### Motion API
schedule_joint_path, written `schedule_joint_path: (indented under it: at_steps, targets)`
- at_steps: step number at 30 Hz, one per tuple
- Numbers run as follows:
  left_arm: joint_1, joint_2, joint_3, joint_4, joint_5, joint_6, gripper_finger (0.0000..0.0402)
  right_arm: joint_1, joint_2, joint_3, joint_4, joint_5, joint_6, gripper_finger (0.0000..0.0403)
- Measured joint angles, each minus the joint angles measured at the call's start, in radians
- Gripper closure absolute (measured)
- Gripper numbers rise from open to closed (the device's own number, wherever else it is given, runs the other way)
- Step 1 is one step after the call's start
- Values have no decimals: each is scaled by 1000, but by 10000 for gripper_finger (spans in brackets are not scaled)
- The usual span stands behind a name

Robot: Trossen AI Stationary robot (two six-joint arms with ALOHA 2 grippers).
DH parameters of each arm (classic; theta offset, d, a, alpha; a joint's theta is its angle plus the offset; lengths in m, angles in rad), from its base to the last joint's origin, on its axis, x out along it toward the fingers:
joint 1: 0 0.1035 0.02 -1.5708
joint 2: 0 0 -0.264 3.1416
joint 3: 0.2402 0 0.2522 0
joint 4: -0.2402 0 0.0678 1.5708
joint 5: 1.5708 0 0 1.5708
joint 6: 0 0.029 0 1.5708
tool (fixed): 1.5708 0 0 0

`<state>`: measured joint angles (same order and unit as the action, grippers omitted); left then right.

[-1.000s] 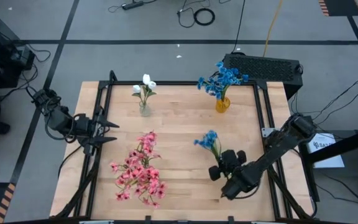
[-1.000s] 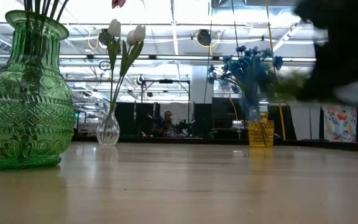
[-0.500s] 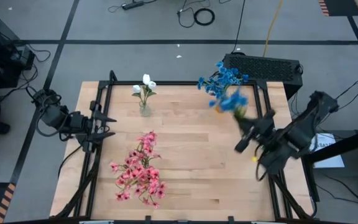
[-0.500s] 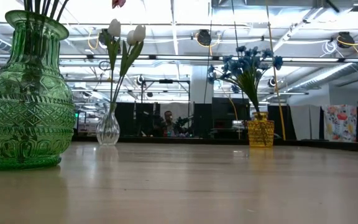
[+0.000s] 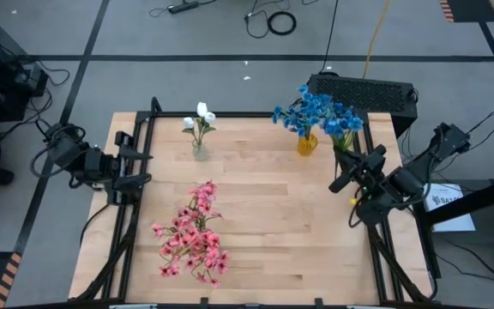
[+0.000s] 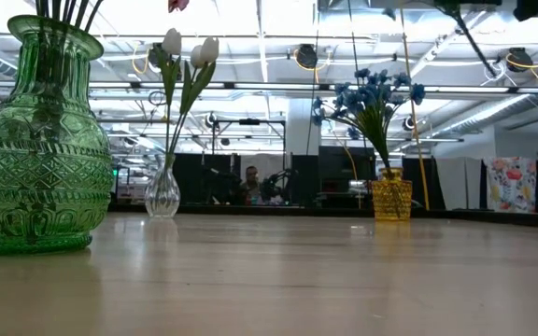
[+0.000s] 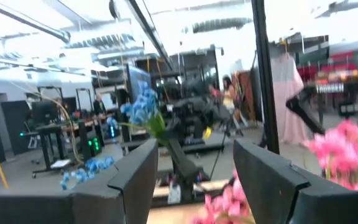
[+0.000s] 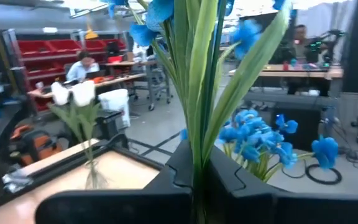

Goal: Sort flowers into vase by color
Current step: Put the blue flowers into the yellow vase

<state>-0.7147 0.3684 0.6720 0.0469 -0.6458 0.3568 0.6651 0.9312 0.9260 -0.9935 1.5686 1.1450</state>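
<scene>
1. The blue sprig [image 5: 343, 130] sits up in the air just right of the yellow vase [image 5: 307, 144], stem pointing back into the right gripper [image 5: 347, 178].
2. That gripper's pinched tight on the stem, so the vase mouth lies off to its left.
3. Left gripper [image 5: 141, 167] waits, fingers apart, at the table's left edge.

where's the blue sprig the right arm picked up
In the high view the blue sprig is pinched in the right gripper at the table's far right, its blossoms beside the yellow vase of blue flowers.

A black box [image 5: 363, 92] lies beyond the wooden table [image 5: 256, 257].
</scene>
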Motion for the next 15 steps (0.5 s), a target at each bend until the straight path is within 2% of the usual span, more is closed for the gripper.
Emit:
schedule_joint_path:
  at_steps: [5, 7, 9, 11, 15]
  targets:
    - [0, 53, 0, 156, -1, 57, 185, -36, 4, 32, 138, -3, -97, 401]
    - [3, 86, 1, 218, -13, 88, 185, -36, 8, 59, 253, -18, -233, 401]
    - [12, 119, 24, 230, -28, 96, 185, -37, 16, 92, 394, -80, -426, 401]
    - [25, 158, 59, 227, -36, 93, 185, -48, 19, 128, 548, -176, -646, 400]
    - [53, 247, 136, 182, -9, 54, 185, -85, 19, 201, 853, -528, -1073, 400]
